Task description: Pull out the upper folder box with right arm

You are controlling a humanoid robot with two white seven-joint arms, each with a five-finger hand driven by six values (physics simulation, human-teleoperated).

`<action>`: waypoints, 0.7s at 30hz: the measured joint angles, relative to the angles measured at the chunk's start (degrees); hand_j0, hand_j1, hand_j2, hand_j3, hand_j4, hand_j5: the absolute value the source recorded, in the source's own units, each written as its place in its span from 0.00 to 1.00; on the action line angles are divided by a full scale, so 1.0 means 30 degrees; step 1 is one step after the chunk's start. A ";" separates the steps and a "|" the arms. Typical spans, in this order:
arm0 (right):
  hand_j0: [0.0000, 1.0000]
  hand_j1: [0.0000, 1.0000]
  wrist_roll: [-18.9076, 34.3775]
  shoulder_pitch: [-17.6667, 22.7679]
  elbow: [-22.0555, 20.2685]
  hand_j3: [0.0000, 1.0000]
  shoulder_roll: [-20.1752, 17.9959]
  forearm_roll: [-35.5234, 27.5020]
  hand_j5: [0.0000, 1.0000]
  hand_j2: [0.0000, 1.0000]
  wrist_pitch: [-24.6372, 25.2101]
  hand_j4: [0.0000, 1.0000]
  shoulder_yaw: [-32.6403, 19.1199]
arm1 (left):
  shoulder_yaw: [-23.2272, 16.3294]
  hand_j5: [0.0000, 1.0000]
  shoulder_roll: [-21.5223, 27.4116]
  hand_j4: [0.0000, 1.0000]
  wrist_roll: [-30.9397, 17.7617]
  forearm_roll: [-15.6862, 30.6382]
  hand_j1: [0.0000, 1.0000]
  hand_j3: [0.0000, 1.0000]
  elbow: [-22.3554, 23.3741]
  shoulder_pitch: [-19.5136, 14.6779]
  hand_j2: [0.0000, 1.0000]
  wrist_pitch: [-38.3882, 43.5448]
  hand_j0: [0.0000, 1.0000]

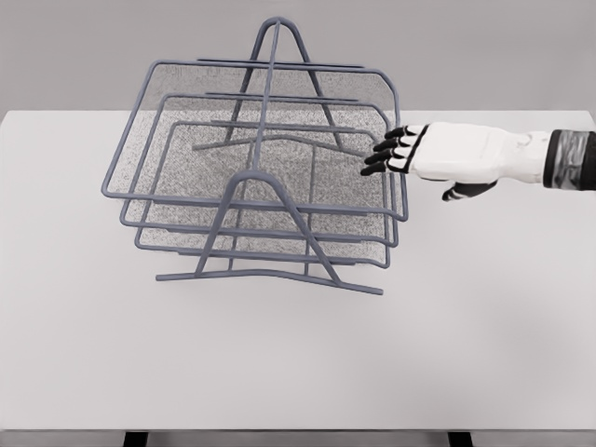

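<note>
So the right hand (pixel 445 158) comes in from 3 o'clock, fingers (pixel 389 155) loosely extended and gripping nothing, tips right at the upper folder box's (pixel 251 140) right rim, probably to hook it. The rack (pixel 270 277) with 3 trays sits mid surface (pixel 484 317).

three stacked trays (pixel 251 200), one rack frame (pixel 270 275), one hand (pixel 438 154)
</note>
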 measured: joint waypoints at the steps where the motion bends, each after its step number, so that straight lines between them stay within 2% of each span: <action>1: 1.00 1.00 -0.0015 0.0000 -0.0002 1.00 -0.0033 -0.0104 1.00 1.00 0.0092 1.00 0.0064 | 0.0004 1.00 0.0000 1.00 0.0000 0.0000 1.00 1.00 -0.0003 0.0000 1.00 0.0000 1.00; 21: 1.00 1.00 -0.0004 0.0088 -0.0270 1.00 -0.2736 -0.1152 1.00 1.00 -0.0005 1.00 0.0368 | -0.0003 1.00 0.0000 1.00 0.0000 0.0000 1.00 1.00 0.0003 0.0000 1.00 0.0000 1.00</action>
